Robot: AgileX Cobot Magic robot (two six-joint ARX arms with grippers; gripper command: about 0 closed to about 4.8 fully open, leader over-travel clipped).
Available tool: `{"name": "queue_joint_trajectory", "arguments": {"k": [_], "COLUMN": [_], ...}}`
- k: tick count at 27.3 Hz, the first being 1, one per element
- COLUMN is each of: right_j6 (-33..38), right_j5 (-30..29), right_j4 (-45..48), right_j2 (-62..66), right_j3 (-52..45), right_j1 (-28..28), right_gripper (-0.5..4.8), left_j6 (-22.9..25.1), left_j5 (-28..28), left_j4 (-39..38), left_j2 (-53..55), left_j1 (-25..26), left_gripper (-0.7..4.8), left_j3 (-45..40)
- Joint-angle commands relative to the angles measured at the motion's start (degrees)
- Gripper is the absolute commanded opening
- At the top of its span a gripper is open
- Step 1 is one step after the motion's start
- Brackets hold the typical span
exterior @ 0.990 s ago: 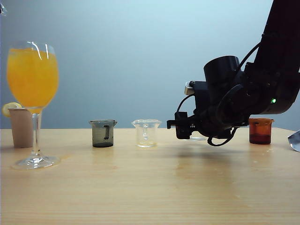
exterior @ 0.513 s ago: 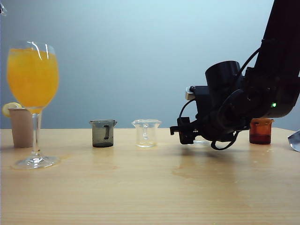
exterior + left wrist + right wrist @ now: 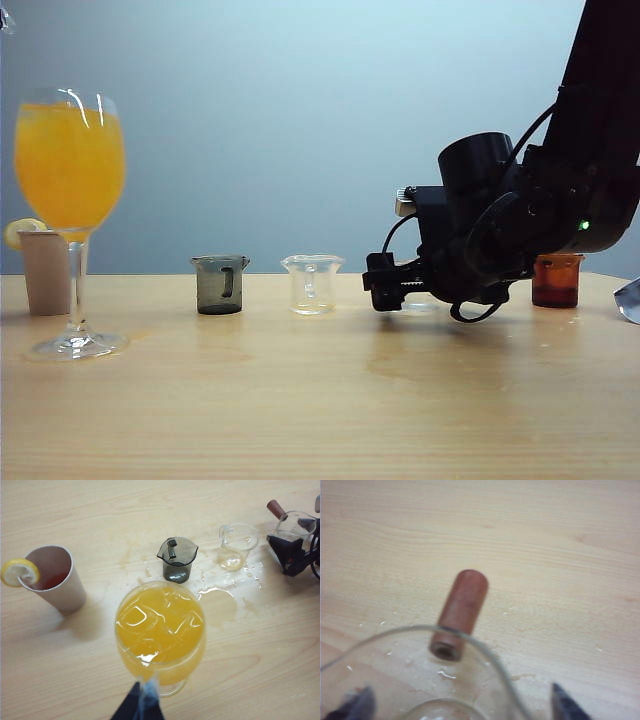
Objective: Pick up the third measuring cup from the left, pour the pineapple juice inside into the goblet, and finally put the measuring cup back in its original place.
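The cup (image 3: 420, 680) stands on the table (image 3: 300, 400), third in the row, between the spread jaws of the right gripper (image 3: 460, 705) (handle pointing away). The left gripper (image 3: 140, 707) pinches the goblet (image 3: 160, 630) stem.

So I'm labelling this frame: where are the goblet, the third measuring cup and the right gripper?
goblet (image 3: 70, 165), exterior view, on its bowl.
third measuring cup (image 3: 296, 524), left wrist view, on its wall.
right gripper (image 3: 460, 705), right wrist view, between its fingertips.

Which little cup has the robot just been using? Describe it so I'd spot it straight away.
Find the black arm on the right of the wooden table. The third measuring cup stands on the table between the open fingers of its right tool. It is clear and empty, with a reddish-brown handle, unlike the smoky grey cup or amber cup.
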Motion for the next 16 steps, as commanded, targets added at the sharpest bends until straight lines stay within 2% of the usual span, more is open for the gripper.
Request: {"name": "queue_joint_trajectory", "arguments": {"k": [1, 16], "right_j6": [0.0, 2.3], "right_j5": [-0.7, -2.1], "right_j4": [0.9, -0.8], "right_j2": [-0.3, -2.8], "right_j3": [0.1, -2.6], "right_j1": [0.1, 0.1], "right_gripper": [4.55, 4.55], "left_j6": [0.0, 0.0], "left_j5": [0.2, 0.2], "left_j4": [0.5, 0.5], "left_j2": [-0.1, -0.1], "left_j1": [0.1, 0.1], "left_gripper": [-0.04, -0.04], "left_j3": [0.2, 0.2]}}
